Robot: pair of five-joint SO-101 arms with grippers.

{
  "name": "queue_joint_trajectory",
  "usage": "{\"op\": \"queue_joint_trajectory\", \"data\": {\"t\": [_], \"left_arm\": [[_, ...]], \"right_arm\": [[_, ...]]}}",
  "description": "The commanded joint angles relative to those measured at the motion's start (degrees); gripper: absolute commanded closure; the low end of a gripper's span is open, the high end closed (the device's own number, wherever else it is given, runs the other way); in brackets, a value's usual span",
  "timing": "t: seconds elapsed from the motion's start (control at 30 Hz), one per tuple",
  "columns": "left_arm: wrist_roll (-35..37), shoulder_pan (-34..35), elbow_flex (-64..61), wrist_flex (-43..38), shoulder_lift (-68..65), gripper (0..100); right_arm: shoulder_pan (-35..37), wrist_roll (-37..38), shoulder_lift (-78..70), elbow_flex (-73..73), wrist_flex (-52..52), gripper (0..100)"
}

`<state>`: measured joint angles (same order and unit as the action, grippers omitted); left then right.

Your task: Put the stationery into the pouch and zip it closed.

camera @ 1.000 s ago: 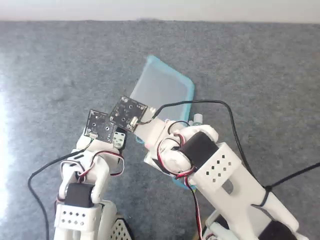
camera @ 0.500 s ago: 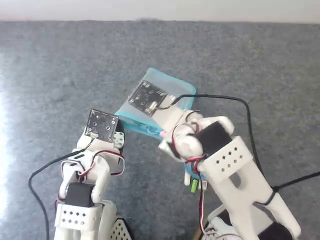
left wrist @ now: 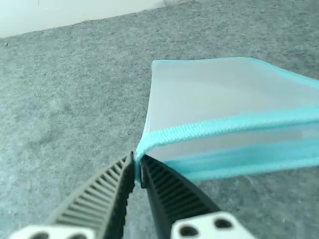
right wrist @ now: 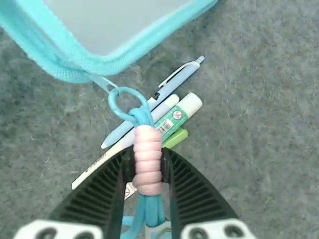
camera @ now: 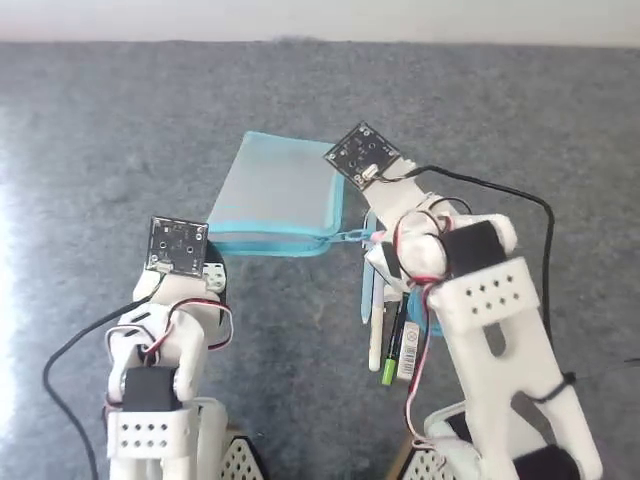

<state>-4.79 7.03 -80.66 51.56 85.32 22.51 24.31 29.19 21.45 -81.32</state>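
The pouch (camera: 275, 195) is held with its zip edge up off the grey desk (camera: 110, 120), and its pale face shows nothing inside. The stationery (camera: 385, 325), a pale blue pen (right wrist: 167, 94), a glue stick (right wrist: 179, 115) and a few more pens, lies bunched on the desk just beside the pouch's zip end, so loading is not yet done. The right tool (right wrist: 146, 167) is clamped on the pink pull (right wrist: 147, 144) tied to the zip's ring, above that bunch. The left tool (left wrist: 138, 168) has its fingers together, pinching the pouch's corner at the other end of the zip edge. I cannot tell whether the zip stands open. I judge that both filling and zipping are still to do.
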Motion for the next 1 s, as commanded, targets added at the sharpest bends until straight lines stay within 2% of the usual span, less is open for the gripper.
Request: {"op": "queue_joint_trajectory", "data": {"t": [0.0, 0.1, 0.23, 0.3, 0.4, 0.5, 0.6, 0.67, 0.83, 0.97], "left_arm": [[0.97, 1.41, 0.22, 0.18, 0.79, 99], [1.49, 1.49, 0.22, -0.18, 0.79, 99], [3.25, 1.58, 0.22, -1.14, 0.44, 99], [3.43, 1.58, 0.22, -1.14, 0.44, 99], [3.52, 1.58, 0.22, -1.14, 0.44, 99], [4.22, 3.96, 0.31, -1.32, 0.79, 99], [5.54, 9.85, 0.48, -3.34, 0.44, 99], [5.54, 11.08, 0.57, -3.52, 0.44, 99], [5.54, 11.16, 0.57, -3.25, 0.44, 99], [5.54, 11.16, 0.31, -3.25, 0.44, 99]], "right_arm": [[0.57, 0.35, -1.89, -0.53, 0.57, 98.8], [7.52, -0.62, -1.1, -0.44, -0.57, 94.0], [17.54, -3.34, 5.23, -0.44, -2.33, 76.0], [20.0, -3.6, 10.07, -0.44, -4.62, 67.5], [17.98, -3.6, 16.75, -0.26, -6.55, 59.3], [10.42, -3.78, 20.0, 3.52, -5.58, 58.3], [3.74, -6.77, 18.42, 12.75, 0.22, 58.2], [1.19, -8.7, 16.13, 19.25, 5.41, 58.2], [1.89, -18.02, 8.84, 30.77, 16.4, 58.2], [3.56, -22.33, 3.03, 33.32, 17.98, 58.2]]}}
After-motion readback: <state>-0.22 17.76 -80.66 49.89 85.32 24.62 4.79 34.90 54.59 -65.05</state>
